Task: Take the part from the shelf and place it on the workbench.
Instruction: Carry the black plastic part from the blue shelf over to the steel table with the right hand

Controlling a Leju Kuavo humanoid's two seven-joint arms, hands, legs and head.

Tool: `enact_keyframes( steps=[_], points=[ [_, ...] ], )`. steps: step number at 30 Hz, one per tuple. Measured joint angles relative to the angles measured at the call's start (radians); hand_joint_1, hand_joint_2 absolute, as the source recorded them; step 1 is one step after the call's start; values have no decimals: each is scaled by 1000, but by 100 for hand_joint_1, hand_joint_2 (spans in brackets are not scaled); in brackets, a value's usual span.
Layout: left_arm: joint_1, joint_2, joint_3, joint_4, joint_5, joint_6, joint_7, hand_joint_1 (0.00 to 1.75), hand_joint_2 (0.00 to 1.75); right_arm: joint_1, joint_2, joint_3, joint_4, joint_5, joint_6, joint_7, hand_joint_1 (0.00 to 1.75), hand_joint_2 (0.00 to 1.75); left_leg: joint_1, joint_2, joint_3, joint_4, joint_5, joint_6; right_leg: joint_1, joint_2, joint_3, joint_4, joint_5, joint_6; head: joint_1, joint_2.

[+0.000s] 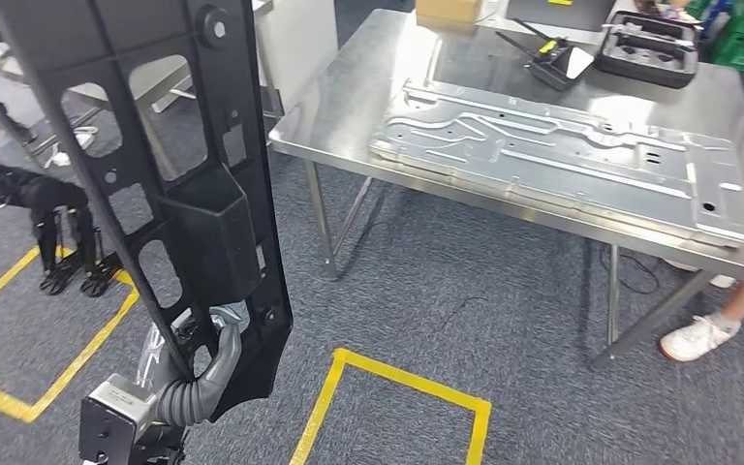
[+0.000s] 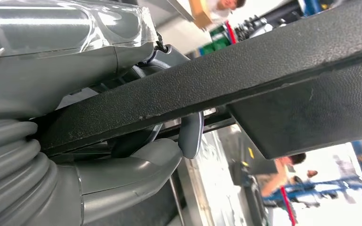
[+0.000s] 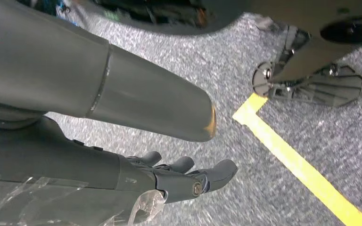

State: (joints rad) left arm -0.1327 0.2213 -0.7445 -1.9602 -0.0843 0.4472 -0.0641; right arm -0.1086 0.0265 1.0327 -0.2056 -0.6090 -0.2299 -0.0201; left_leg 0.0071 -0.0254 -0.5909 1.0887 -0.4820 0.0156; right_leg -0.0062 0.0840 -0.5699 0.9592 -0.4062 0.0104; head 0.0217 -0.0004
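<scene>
From the head view, the left hand [image 1: 215, 341] is gripping the long black part [image 1: 170, 184] upright at its lower end, over the grey floor [image 1: 446, 291] and well short of the steel tabletop [image 1: 349, 116]. Left wrist view: the grey fingers [image 2: 191, 136] are wrapping the part's bar. Right wrist view: the right hand [image 3: 188, 179] is hanging above the floor, fingers apart, holding nothing.

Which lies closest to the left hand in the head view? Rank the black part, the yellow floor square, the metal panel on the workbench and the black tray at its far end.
From the left hand:
1. Black part, gripped by it.
2. Yellow floor square, just right on the carpet.
3. Metal panel, flat on the workbench.
4. Black tray, far right corner.
</scene>
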Motion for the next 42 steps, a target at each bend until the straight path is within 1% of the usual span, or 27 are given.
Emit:
enact_keyframes(
  steps=[2,3,5,7,9,11,12,13,14,16,17,18,20,21,23,25,27,28,29,31,32,34,35,36,38,40,42],
  points=[
    [3,4,5,-11,0,-4,0,175,175,-2,8,0,0,2,-4,-7,0,0,-1,-36,46,-109,40,8,2,21,-3,2,2,6,0,0],
    [5,6,8,-15,0,-6,0,175,175,-1,10,0,0,5,-6,-13,0,0,-2,-43,53,-128,43,11,3,31,-5,1,3,10,0,0],
    [9,8,13,-22,-7,-8,1,175,175,2,11,1,0,11,-10,-24,0,0,-3,-23,57,-134,48,20,2,45,-10,0,6,21,1,0],
    [15,9,15,-28,-39,5,7,175,175,2,10,1,0,14,-1,-23,0,0,0,-1,60,-139,55,34,2,10,-28,34,-19,31,4,0],
    [31,9,15,-33,-74,29,19,175,175,0,10,2,0,15,12,-12,0,0,1,24,61,-141,58,42,1,-49,-78,146,-85,42,10,0],
    [48,10,15,-34,-86,43,25,175,175,-2,9,2,0,14,17,-3,0,0,1,51,59,-141,57,44,-4,-70,-137,273,-138,53,11,0],
    [53,10,14,-34,-87,46,27,175,175,-1,9,2,0,12,17,-2,0,0,1,63,58,-141,57,43,-7,-74,-147,297,-140,56,11,0],
    [56,10,14,-34,-87,47,28,175,175,-1,9,2,0,12,17,-3,0,0,2,75,58,-141,56,42,-9,-78,-137,281,-124,59,11,0],
    [56,11,14,-34,-87,46,30,175,175,0,9,2,0,10,17,-4,0,0,3,86,59,-140,55,40,-10,-88,-105,224,-95,61,11,0],
    [55,11,14,-35,-86,43,35,175,175,-1,9,2,0,4,17,-8,0,0,0,105,63,-138,49,31,-10,-134,-26,79,-39,58,11,0],
    [52,11,13,-35,-84,37,36,175,175,-2,8,2,0,-2,17,-10,0,0,-3,114,65,-137,47,25,-9,-150,-1,30,-24,52,11,0],
    [47,10,12,-35,-80,29,37,175,175,-3,8,2,0,-8,17,-14,0,0,-6,123,67,-136,45,18,-6,-158,8,9,-19,45,10,0],
    [27,3,7,-29,-68,9,33,175,175,-4,6,1,0,-22,15,-23,0,0,-5,142,69,-137,43,7,-2,-136,2,6,-16,28,9,0],
    [14,-3,3,-24,-61,-1,29,175,175,-4,5,1,0,-29,13,-28,0,0,-1,138,68,-131,36,0,-3,-125,1,4,-13,21,8,0],
    [-12,-20,-9,-11,-50,-15,17,175,175,-7,2,0,0,-38,4,-35,0,0,6,98,44,-68,-7,-10,-6,-103,0,0,-6,7,6,0],
    [-31,-37,-21,5,-42,-22,3,175,175,-9,-3,0,0,-42,-2,-30,0,0,10,54,-16,70,-75,-15,-7,-78,-4,0,-2,-2,4,0],
    [-47,-51,-34,25,-32,-24,-11,175,175,-9,-8,0,0,-41,-6,-15,0,0,10,42,-64,169,-103,-16,-5,-47,-8,1,2,-4,3,0],
    [-55,-57,-39,34,-26,-24,-18,175,175,-9,-11,0,0,-40,-8,-7,0,0,10,39,-63,165,-89,-14,-5,-31,-8,1,3,-4,2,0],
    [-62,-63,-44,42,-20,-23,-23,175,175,-8,-14,0,0,-40,-10,-1,0,0,9,34,-44,120,-58,-10,-4,-15,-8,1,4,-3,2,0],
    [-77,-76,-54,53,-13,-20,-32,175,175,-7,-18,0,0,-38,-15,4,0,0,8,-2,19,-25,10,4,-3,14,-9,2,7,3,2,0],
    [-83,-80,-58,57,-10,-18,-36,175,175,-8,-20,0,0,-36,-19,3,0,0,7,-22,42,-81,30,10,-3,26,-12,3,9,7,2,0],
    [-91,-87,-64,65,-8,-15,-42,175,175,-7,-26,0,0,-30,-27,-5,0,0,3,-42,58,-127,40,19,-4,46,-19,2,13,18,2,0],
    [-94,-91,-66,68,-7,-12,-43,175,175,-5,-30,0,0,-25,-32,-11,0,0,3,-33,58,-130,42,23,-6,55,-22,0,15,25,2,0],
    [-97,-95,-68,72,-7,-9,-43,175,175,-2,-35,0,0,-22,-35,-17,0,0,4,-25,60,-134,46,28,-7,50,-24,1,15,31,1,0],
    [-104,-102,-70,78,-7,-5,-42,175,175,-1,-42,0,0,-14,-42,-28,0,0,8,-11,63,-142,55,40,-5,1,-46,49,-17,39,5,0],
    [-106,-105,-72,85,-5,-2,-39,175,175,-3,-44,0,0,-9,-48,-35,0,0,8,5,63,-143,58,46,-6,-55,-101,175,-87,46,10,0],
    [-106,-106,-73,93,-4,4,-35,175,175,-5,-46,0,0,-7,-50,-37,0,0,8,20,62,-143,57,45,-11,-69,-150,286,-129,55,10,0]
  ],
)
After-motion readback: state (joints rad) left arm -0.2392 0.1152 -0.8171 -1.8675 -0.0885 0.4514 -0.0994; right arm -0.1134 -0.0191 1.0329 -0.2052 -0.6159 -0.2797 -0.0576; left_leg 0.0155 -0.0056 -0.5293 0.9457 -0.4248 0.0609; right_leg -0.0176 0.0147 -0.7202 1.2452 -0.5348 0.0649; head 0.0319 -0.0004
